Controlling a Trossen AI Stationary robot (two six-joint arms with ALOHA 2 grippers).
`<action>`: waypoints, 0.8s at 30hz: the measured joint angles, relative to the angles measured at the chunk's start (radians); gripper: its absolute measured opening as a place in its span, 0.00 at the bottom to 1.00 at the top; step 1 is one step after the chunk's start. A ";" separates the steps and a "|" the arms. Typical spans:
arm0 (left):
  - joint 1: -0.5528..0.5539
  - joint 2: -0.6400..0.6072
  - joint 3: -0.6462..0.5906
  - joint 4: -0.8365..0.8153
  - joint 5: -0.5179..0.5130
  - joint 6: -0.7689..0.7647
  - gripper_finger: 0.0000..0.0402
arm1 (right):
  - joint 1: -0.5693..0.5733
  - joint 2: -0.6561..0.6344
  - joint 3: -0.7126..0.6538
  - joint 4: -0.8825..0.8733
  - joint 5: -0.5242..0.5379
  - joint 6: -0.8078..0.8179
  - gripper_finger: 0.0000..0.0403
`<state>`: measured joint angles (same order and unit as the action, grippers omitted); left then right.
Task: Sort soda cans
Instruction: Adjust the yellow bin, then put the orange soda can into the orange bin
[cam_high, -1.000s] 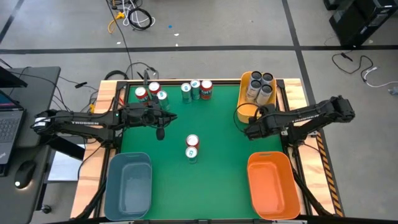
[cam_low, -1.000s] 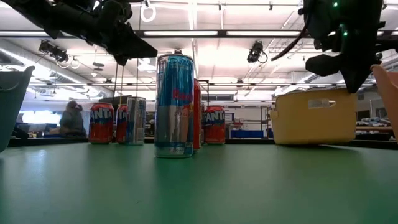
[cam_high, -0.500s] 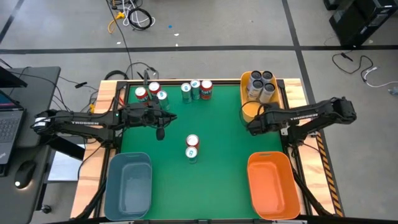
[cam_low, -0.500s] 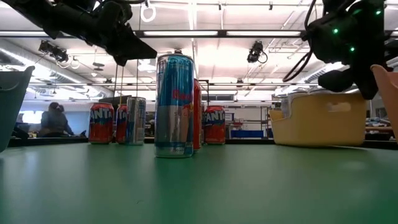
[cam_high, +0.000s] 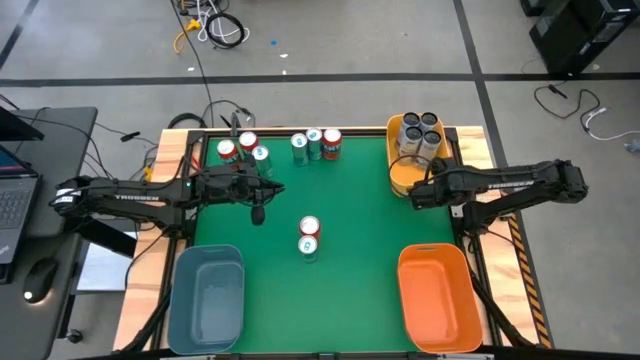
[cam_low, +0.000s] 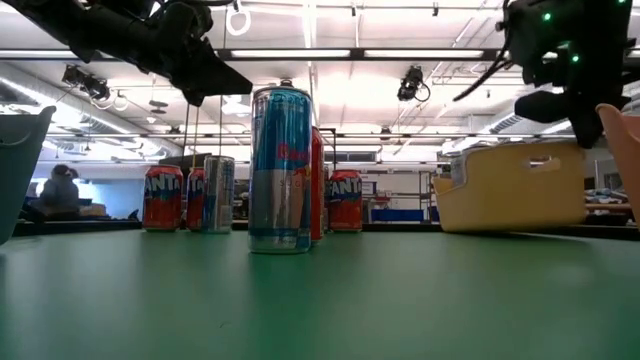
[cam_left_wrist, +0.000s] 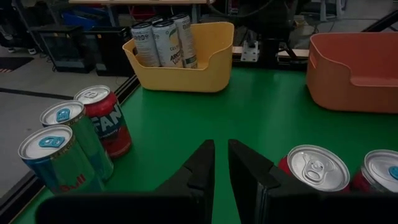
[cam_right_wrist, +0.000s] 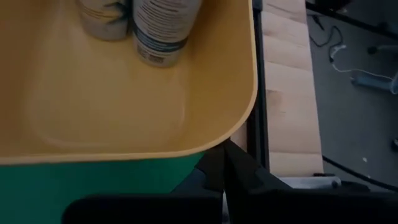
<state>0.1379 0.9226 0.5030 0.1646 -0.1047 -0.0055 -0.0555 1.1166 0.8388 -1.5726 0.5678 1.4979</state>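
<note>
Nearest us the blue-grey plastic bin (cam_high: 207, 290) and the orange plastic bin (cam_high: 437, 290) both stand empty on the green bench (cam_high: 360, 230). Just beyond them, mid-bench, a teal-blue soda can with a white top (cam_high: 308, 246) touches a red soda can (cam_high: 309, 227), neither yet sorted.

Farther in, the left gripper (cam_high: 258, 212) hangs above the bench where it was a second ago, its fingers (cam_left_wrist: 202, 171) a narrow slit apart and holding nothing. The right gripper (cam_high: 413, 197) has swung outward off the open green and now sits at the near rim of the yellow plastic bin (cam_high: 400, 180), fingers closed on it. Seen from bench level, the bin looks slightly tilted, so we judge the arm is nudging or squaring it, not fetching a can.

At the far edge, six red and teal soda cans (cam_high: 299, 143) wait in a loose row. Four silver-white soda cans (cam_high: 419, 132) stand in the yellow bin, so only that kind is done
</note>
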 joint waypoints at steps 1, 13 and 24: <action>0.000 0.000 0.000 0.000 0.000 0.000 0.13 | 0.000 -0.005 0.007 0.000 0.002 -0.009 0.00; 0.000 0.000 0.000 0.000 0.000 0.000 0.13 | 0.000 -0.012 0.051 0.001 0.015 -0.134 0.00; 0.000 0.000 0.000 -0.001 0.000 -0.002 0.13 | 0.039 -0.011 0.065 0.243 -0.049 -0.356 0.00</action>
<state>0.1379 0.9228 0.5030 0.1638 -0.1047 -0.0071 -0.0163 1.1057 0.9039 -1.3299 0.5189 1.1415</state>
